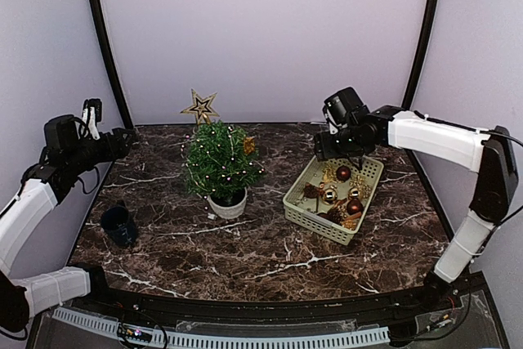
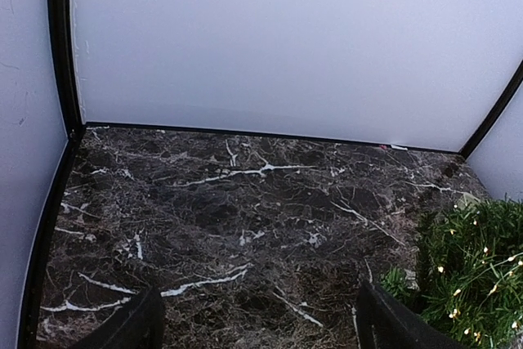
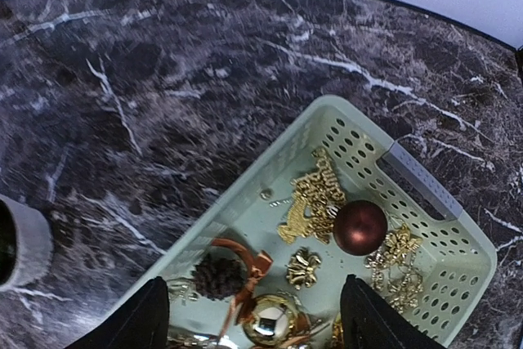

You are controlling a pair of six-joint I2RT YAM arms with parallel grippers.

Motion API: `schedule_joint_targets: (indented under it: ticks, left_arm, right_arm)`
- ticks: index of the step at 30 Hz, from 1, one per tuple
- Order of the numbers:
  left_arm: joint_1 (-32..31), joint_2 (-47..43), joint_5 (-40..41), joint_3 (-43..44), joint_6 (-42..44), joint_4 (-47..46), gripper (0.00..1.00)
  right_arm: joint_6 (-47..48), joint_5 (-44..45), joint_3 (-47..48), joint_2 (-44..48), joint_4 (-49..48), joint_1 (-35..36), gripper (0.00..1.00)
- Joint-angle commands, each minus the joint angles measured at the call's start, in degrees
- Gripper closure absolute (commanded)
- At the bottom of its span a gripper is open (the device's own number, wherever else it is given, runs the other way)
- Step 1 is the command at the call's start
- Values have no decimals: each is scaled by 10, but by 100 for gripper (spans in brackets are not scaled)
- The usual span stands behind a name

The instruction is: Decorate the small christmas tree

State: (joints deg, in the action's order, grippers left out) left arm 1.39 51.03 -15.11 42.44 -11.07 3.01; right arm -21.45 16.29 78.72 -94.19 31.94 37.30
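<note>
My right gripper (image 3: 257, 314) hangs open, empty, over the basket (image 3: 425, 187). The red bauble (image 3: 359, 227) touches gold charms (image 3: 315, 202), so I risk snagging both. My left gripper (image 2: 257, 324) is open, empty, far from the basket.

The left arm (image 1: 31, 206), at nine o'clock in the overhead view, has white shells between black joints and a loose black cable (image 1: 85, 179) looping near its wrist. The right arm (image 1: 441, 138), at three o'clock, is built alike; a thin dark cable (image 1: 449, 123) seems to run along its white forearm. The left gripper (image 2: 260, 324) and the right gripper (image 3: 255, 316) show plain black fingers (image 3: 372, 320).
</note>
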Motion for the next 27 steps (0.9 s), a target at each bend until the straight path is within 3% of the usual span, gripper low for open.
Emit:
schedule_joint_targets:
  ticks: [1, 8, 17, 27]
  left_arm:
    - [4, -1, -17, -9, 0, -1, 17]
    - [5, 3, -7, -11, 2, 4, 17]
    - [7, 6, 1, -12, 4, 6, 17]
    - [8, 4, 3, -14, 3, 6, 17]
  right_arm:
    - [55, -14, 16, -59, 16, -37, 30]
    - [117, -14, 90, -180, 25, -82, 39]
    - [176, -61, 158, -281, 31, -106, 40]
    - [204, -158, 130, -281, 43, -106, 38]
